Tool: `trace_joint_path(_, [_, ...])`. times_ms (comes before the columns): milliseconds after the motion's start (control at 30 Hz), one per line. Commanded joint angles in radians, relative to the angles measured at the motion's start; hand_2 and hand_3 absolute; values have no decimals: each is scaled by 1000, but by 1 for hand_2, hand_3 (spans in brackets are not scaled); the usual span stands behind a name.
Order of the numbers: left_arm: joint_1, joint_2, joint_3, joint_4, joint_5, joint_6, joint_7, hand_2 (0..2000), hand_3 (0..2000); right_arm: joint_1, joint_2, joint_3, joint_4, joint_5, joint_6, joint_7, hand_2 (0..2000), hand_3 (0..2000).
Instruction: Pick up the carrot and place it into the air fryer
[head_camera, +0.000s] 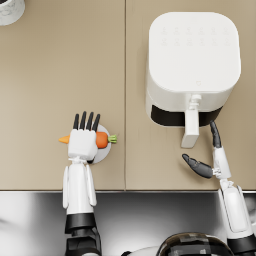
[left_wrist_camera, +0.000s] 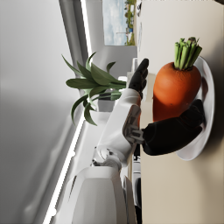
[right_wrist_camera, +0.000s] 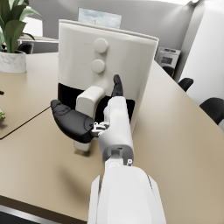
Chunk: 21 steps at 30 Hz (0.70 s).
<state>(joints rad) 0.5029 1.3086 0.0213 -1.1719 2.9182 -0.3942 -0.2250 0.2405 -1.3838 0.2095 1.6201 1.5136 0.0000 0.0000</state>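
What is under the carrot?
A white plate lies under the carrot. In the head view the left hand covers the carrot's middle and most of the plate, so only the plate's edge shows.

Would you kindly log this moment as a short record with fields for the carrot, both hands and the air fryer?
carrot: lying on a small white plate, green top toward the air fryer
left hand: over the carrot, thumb against its side, not lifted yet
right hand: open, holding nothing, beside the air fryer handle
air fryer: white, drawer looks closed
table: tan wood
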Motion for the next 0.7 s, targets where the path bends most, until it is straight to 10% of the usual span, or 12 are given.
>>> trace_joint_path(33, [2, -4, 50, 77, 0, 4, -2, 0, 0, 6, -4, -9, 9, 0, 0, 0, 0, 0])
trace_joint_path(67, [6, -8, 65, 92, 0, 3, -3, 0, 0, 5, -5, -5, 4, 0, 0, 0, 0, 0])
trace_joint_path(100, [10, -13, 77, 105, -1, 3, -5, 1361, 327, 1, -5, -6, 9, 0, 0, 0, 0, 0])
trace_joint_path(133, [16, -18, 82, 110, -1, -5, -3, 2000, 653, 0, -7, -7, 9, 0, 0, 0, 0, 0])
trace_joint_path(267, [31, -27, 109, 159, -2, 169, 57, 2000, 1960, -3, -12, -30, 0, 0, 0, 0, 0, 0])
trace_joint_path(400, [1, -31, 86, 50, -43, 372, 179, 2000, 2000, -14, -14, -21, -89, 0, 0, 0, 0, 0])
trace_joint_path(700, [-2, -17, 34, -430, -433, 364, 223, 2000, 2000, 67, -55, 22, -293, 0, 0, 0, 0, 0])
